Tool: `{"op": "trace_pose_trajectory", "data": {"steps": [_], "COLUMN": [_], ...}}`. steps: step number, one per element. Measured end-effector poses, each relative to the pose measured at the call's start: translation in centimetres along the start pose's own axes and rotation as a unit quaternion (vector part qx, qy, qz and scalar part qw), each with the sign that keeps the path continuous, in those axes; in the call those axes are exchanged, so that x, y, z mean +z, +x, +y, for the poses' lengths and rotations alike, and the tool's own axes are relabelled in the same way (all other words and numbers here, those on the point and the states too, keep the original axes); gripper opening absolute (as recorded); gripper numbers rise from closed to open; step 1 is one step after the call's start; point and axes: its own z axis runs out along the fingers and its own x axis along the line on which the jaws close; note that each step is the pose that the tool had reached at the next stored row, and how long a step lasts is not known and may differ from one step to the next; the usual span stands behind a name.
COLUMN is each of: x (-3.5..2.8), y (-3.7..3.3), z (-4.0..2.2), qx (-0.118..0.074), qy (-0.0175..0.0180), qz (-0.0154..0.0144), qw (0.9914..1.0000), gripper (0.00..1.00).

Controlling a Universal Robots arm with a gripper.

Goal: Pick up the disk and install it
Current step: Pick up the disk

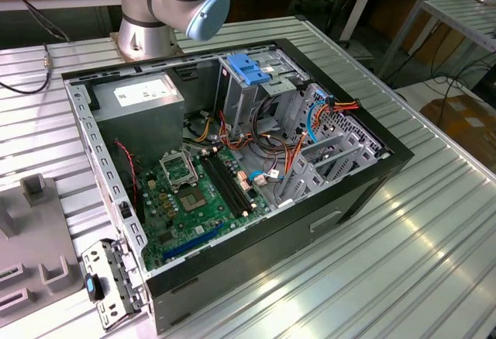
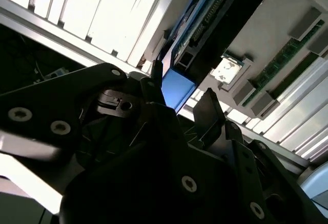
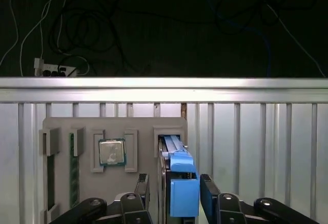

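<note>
- A flat silver hard drive with bright blue plastic side rails (image 3: pixel 179 162), the disk, stands on edge in a slot of the grey moulded holder block (image 3: pixel 138 126), which lies on the ribbed aluminium desk (image 3: pixel 256 147).
- The slot seems meant to keep the disk's broad faces clear for gripping.
- The black pincer (image 3: pixel 175 179) straddles the disk at the block's near end. Its fingers (image 3: pixel 207 193) are apart, one on each broad face, with a gap showing on one side, so nothing is clamped.
- The disk's long axis appears to run along the slot, away from the pincer, parallel to the green memory stick (image 3: pixel 73 167) in the same block.
- A square processor chip (image 3: pixel 111 152) sits in the block between that stick and the disk.
</note>
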Motion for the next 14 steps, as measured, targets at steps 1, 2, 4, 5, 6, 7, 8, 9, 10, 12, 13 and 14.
{"op": "trace_pose_trajectory", "data": {"steps": [1,2,4,5,6,7,8,9,10,12,13,14], "x": [0.27,0.45,2.21,2.23,2.23,2.23,2.23,2.23,2.23,2.23,2.23,2.23], "y": [0.0,0.0,-0.16,-0.3,-0.31,-0.31,-0.31,-0.31,-0.31,-0.31,-0.31,-0.31], "z": [0.0,0.0,0.02,0.02,0.02,0.02,0.02,0.02,0.02,0.02,0.02,0.02], "qx": [0.0,0.0,0.0,0.0,0.0,0.0,0.0,0.0,0.0,0.0,0.0,0.0], "qy": [0.0,0.0,0.0,0.0,-0.0001,-0.0001,-0.0001,0.0,-0.0001,-0.0001,-0.0001,-0.0001], "qz": [0.0,0.0,-0.0006,-0.0007,-0.0006,-0.0006,-0.0007,-0.0007,-0.0006,-0.0006,-0.0006,-0.0006], "qw": [1.0,1.0,1.0,1.0,1.0,1.0,1.0,1.0,1.0,1.0,1.0,1.0], "gripper": [0.52,0.52,0.44,0.44,0.44,0.44,0.44,0.44,0.42,0.37,0.37,0.37]}}
